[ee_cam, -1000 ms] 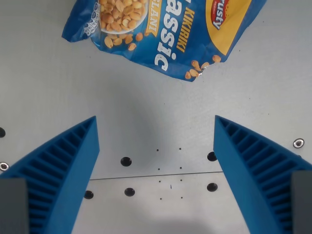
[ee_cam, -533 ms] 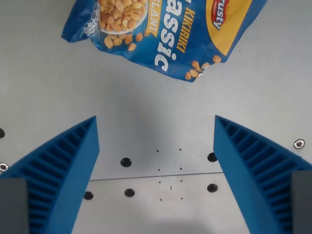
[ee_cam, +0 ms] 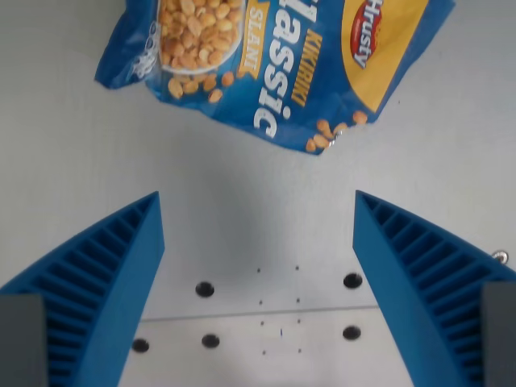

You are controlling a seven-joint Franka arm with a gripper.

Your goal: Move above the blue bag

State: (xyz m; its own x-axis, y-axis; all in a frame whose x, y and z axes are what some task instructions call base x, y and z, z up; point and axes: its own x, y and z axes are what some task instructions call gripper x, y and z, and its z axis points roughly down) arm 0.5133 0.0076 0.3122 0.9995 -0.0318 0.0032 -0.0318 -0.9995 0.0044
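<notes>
We hang short of the bag (ee_cam: 274, 68), gripper (ee_cam: 258, 282) spread wide, holding nothing, table (ee_cam: 64, 161) below.

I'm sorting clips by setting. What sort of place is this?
Probably a robotics lab bench: a bare grey metal table with drilled mounting holes, an open blue ribbed gripper, and one blue bag of peanuts as a test object.

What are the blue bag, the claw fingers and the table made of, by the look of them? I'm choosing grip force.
Blue bag: probably thin plastic film, glossy, with printed peanuts and creased edges.
Claw fingers: seemingly moulded or printed blue plastic, matte, ribbed on the inner faces.
Table: looks like pale grey metal plate, matte, with a seam and round holes.
</notes>
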